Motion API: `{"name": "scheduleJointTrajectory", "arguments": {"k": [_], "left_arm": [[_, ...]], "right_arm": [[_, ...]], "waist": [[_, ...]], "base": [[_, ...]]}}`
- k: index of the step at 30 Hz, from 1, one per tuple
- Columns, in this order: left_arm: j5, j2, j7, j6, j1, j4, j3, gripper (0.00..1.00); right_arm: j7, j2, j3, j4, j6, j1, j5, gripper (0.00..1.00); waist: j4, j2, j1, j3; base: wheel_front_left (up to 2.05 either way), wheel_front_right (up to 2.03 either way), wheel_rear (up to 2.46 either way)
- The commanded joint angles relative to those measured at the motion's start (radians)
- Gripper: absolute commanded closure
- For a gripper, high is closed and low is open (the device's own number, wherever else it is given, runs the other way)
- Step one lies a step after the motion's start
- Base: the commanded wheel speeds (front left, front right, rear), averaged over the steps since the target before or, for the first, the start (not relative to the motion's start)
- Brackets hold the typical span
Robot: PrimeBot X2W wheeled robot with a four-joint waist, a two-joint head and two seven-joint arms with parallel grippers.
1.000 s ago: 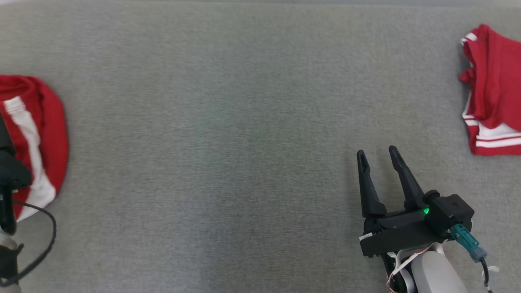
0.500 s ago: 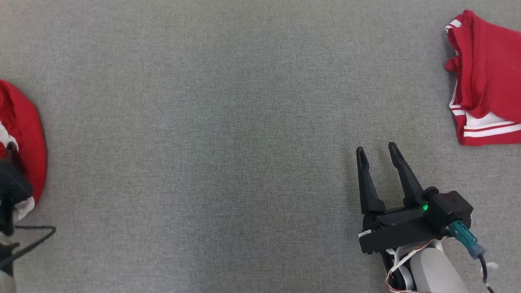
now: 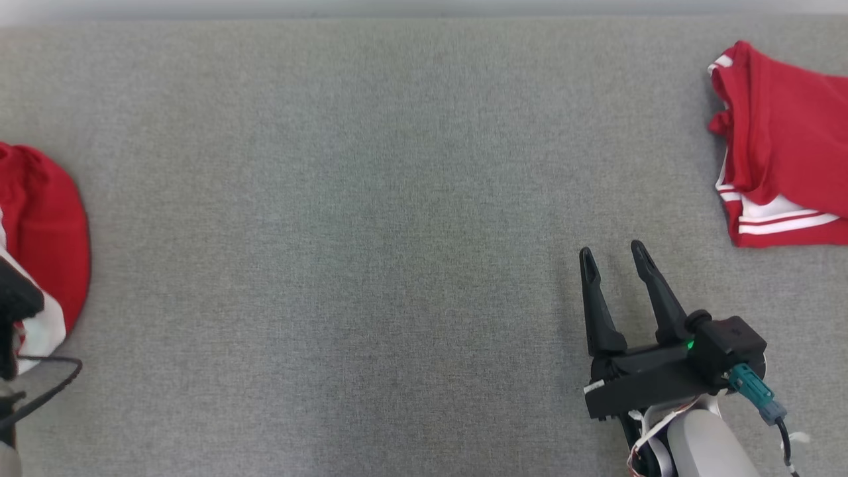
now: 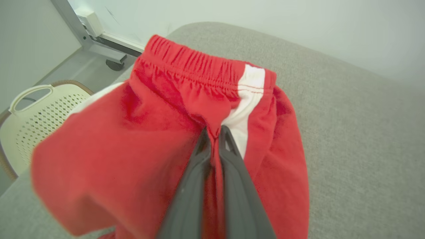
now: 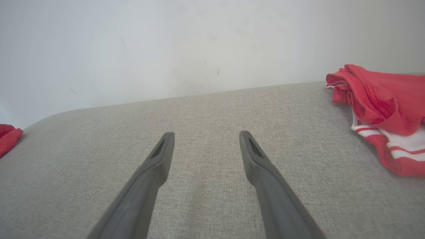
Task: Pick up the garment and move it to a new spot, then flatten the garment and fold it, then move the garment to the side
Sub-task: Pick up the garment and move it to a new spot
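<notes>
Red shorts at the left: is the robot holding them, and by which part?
Yes: the left gripper pinches the red shorts just below the waistband, beside the white stripe. The right gripper holds nothing.

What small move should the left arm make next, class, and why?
Probably a short lift. The left gripper is shut on the shorts just below the waistband, so the grip looks made. Raising them off the grey surface would let the arm carry them from its left side toward the middle.
</notes>
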Motion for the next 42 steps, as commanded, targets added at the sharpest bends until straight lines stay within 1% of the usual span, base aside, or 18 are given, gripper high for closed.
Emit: {"name": "scheduleJointTrajectory", "arguments": {"k": [1,6,11,14,15,16,20,21,22,26,31,36,40,42], "left_arm": [[-0.001,0.008,-0.043,-0.006,-0.009,-0.024,-0.008,1.00],[0.002,0.006,-0.134,-0.015,-0.026,-0.105,-0.046,1.00],[-0.008,-0.004,-0.167,-0.014,-0.045,-0.231,-0.110,1.00],[-0.040,-0.006,-0.159,-0.015,-0.041,-0.331,-0.156,1.00],[-0.040,-0.006,-0.159,-0.015,-0.041,-0.331,-0.156,1.00],[-0.047,-0.006,-0.151,-0.015,-0.040,-0.368,-0.171,1.00],[-0.062,-0.001,-0.110,-0.015,-0.027,-0.510,-0.214,1.00],[-0.067,-0.010,-0.097,-0.015,-0.027,-0.544,-0.222,1.00],[-0.070,-0.019,-0.067,-0.015,-0.020,-0.613,-0.241,1.00],[-0.076,-0.055,-0.011,-0.003,-0.013,-0.738,-0.274,1.00],[-0.080,-0.118,0.042,0.009,0.005,-0.846,-0.333,1.00],[-0.074,-0.181,0.067,0.003,0.030,-0.887,-0.411,1.00],[-0.086,-0.226,0.057,0.000,0.081,-0.876,-0.471,1.00],[-0.084,-0.237,0.049,-0.003,0.116,-0.858,-0.495,1.00]], "right_arm": [[0.000,0.000,-0.004,0.007,-0.003,0.021,0.008,0.00],[0.000,0.000,-0.011,0.010,-0.003,0.043,0.019,0.00],[0.000,0.000,-0.017,0.011,-0.003,0.063,0.030,0.00],[0.000,0.000,-0.017,0.011,-0.003,0.073,0.036,0.00],[0.000,0.000,-0.017,0.011,-0.003,0.073,0.036,0.00],[0.000,0.000,-0.019,0.011,-0.003,0.079,0.039,0.00],[0.000,0.000,-0.017,0.013,-0.003,0.085,0.058,0.00],[-0.001,0.000,-0.018,0.012,-0.003,0.088,0.065,0.00],[-0.001,0.000,-0.015,0.015,-0.003,0.096,0.074,0.00],[0.000,0.000,-0.011,0.013,-0.003,0.100,0.096,0.00],[0.000,0.000,-0.006,0.018,-0.003,0.101,0.116,0.00],[0.000,0.000,-0.014,0.020,-0.003,0.106,0.118,0.00],[0.000,0.000,-0.018,0.020,-0.003,0.102,0.114,0.00],[0.000,0.000,-0.019,0.022,-0.003,0.097,0.111,0.00]], "waist": [[0.004,-0.0001,0.0000,-0.034],[0.004,-0.0001,0.0000,-0.082],[-0.008,-0.0001,0.0000,-0.120],[-0.026,-0.0001,0.0000,-0.137],[-0.026,-0.0001,0.0000,-0.137],[-0.033,-0.0001,0.0000,-0.142],[-0.075,-0.0001,0.0000,-0.160],[-0.086,-0.0001,0.0000,-0.163],[-0.112,-0.0001,0.0000,-0.167],[-0.166,-0.0001,0.0000,-0.162],[-0.220,-0.0001,0.0000,-0.146],[-0.250,-0.0001,0.0000,-0.134],[-0.255,-0.0001,0.0000,-0.127],[-0.253,-0.0001,0.0000,-0.124]], "base": [[0.00,0.00,0.00],[0.00,0.00,0.00],[0.00,0.00,0.00],[0.00,0.00,0.00],[0.00,0.00,0.00],[0.00,0.00,0.00],[0.00,0.00,0.00],[0.00,0.00,0.00],[0.00,0.00,0.00],[0.00,0.00,0.00],[0.00,0.00,0.00],[0.00,0.00,0.00],[0.00,0.00,0.00],[0.00,0.00,0.00]]}}
